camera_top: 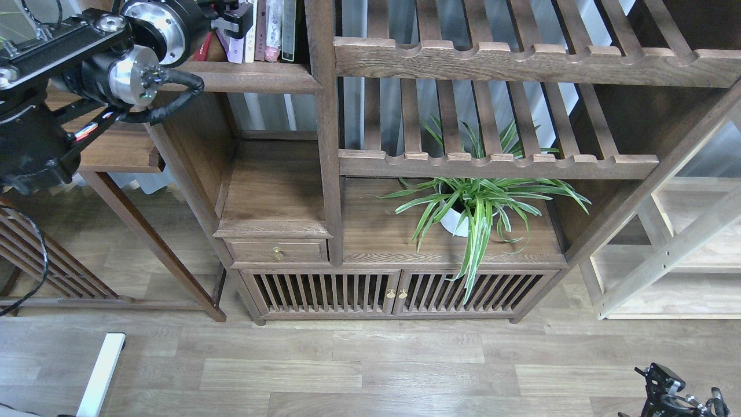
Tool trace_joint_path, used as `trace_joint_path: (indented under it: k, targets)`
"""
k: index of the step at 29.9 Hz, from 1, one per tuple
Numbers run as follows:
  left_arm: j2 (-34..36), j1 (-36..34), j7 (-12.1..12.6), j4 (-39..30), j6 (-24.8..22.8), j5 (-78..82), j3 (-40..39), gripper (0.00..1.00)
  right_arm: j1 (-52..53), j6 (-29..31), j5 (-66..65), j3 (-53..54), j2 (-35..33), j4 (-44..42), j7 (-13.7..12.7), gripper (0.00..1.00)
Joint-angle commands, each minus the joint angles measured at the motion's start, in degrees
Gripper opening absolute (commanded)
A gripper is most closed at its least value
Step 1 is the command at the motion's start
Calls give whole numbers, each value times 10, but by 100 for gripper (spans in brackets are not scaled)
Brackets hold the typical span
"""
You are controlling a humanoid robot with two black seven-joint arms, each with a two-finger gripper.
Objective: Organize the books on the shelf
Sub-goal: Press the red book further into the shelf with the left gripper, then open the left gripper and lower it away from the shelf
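Note:
The shelf [255,76] is a dark brown board with a stepped front edge at the top left. On it stand several thin books. A red book [202,47] leans at the left, a pale lavender book [234,51] tilts beside it, and more stand upright up to a greenish-spined one [288,29] against the post. My left gripper [230,17] reaches in over the shelf and sits at the top of the lavender book; its fingers are dark and partly cut off by the frame's top. My right gripper [674,394] hangs low at the bottom right, far from the shelf.
A vertical post [324,116] bounds the shelf on the right. Slatted racks with scalloped rails [498,61] lie to the right, with a potted spider plant [469,205] beneath. A pale wooden rack [683,255] stands far right. A lower ledge [121,153] sits under my left arm.

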Motion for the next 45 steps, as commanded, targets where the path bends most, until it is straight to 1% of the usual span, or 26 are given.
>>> trace_joint_path:
  k: [1,6,16,21,24,25,30,33,40,42,45]
  targets:
    - [18,0,2,-23,0,-5,1,81,0,0,0,1,1,0,0,100]
    - [55,0,6,-73,0,-22,3,81,0,0,0,1,2,0,0,100]
    - [168,8,9,-206,0,-44,30,82,-3,-5,0,1,7,0,0,100]
    - [237,36,9,-294,0,-45,53,83,-3,-8,-1,1,13,0,0,100]
    - [272,75,12,-346,0,-44,64,83,-3,-9,0,0,15,0,0,100]
    - [278,91,12,-349,0,-45,66,83,-3,-9,0,1,16,0,0,100]
    - [285,151,10,-348,0,-44,66,84,-3,-9,-1,1,18,0,0,100]
    - [285,201,5,-348,0,-36,66,84,-3,-9,0,1,18,0,0,100]
    - [276,350,1,-347,0,-9,66,87,-3,-9,1,1,17,-2,0,100]
    - [265,402,-5,-345,0,-6,65,87,-3,-9,1,1,17,-2,0,100]
    - [244,462,-31,-339,0,-5,65,87,-3,-9,1,1,18,-3,0,100]
